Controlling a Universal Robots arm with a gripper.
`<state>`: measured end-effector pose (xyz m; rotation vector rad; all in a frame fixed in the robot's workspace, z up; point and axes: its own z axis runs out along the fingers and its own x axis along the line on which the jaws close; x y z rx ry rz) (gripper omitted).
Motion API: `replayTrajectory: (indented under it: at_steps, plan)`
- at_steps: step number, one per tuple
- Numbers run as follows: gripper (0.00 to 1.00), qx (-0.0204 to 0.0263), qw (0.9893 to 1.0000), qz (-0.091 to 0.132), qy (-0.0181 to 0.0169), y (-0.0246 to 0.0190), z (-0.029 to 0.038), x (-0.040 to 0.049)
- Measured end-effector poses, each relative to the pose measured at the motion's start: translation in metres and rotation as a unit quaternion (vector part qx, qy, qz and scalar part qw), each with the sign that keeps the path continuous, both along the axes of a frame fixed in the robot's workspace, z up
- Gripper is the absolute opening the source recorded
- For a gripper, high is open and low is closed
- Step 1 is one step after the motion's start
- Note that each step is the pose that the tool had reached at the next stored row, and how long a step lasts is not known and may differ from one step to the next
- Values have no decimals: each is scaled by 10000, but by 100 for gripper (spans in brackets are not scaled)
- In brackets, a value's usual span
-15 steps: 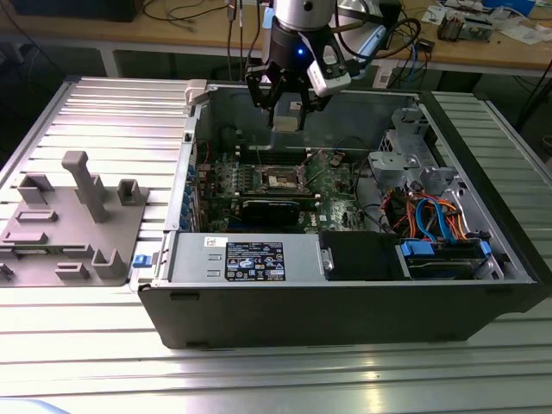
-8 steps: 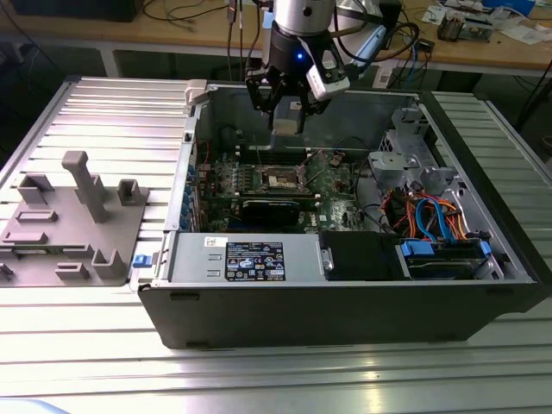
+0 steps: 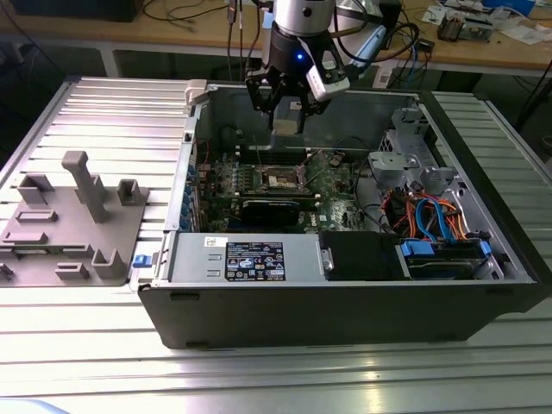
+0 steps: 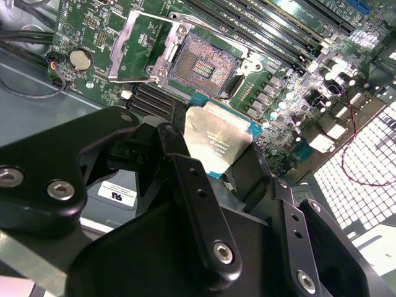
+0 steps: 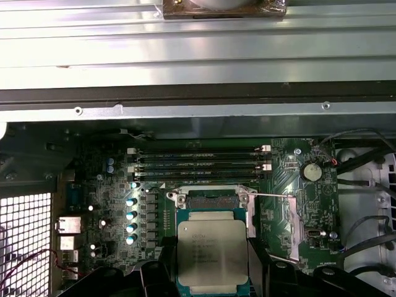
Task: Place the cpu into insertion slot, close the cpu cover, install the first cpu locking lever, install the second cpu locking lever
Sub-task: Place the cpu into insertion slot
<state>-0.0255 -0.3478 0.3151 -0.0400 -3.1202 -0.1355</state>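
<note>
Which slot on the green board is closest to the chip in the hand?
The square insertion slot, dark-centred with a silvery rim, right beside the cpu; the long narrow memory slots lie beyond it.

The insertion slot point(image 4: 207, 62) lies uncovered and reachable, the cpu cover point(image 4: 166, 54) swung aside.

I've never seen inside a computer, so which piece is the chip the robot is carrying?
Find the open computer case on the ribbed metal table; the gripper hangs over its green board. Pinched in it is the cpu, a small flat square with a silver-grey top, unlike the dark-centred insertion slot.
</note>
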Motion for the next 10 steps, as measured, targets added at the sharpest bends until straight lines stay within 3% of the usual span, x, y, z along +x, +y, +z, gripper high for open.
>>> replayTrajectory:
  at_steps: [10]
  plan:
    - [54,-3,9999,-109,0,0,-3,0]
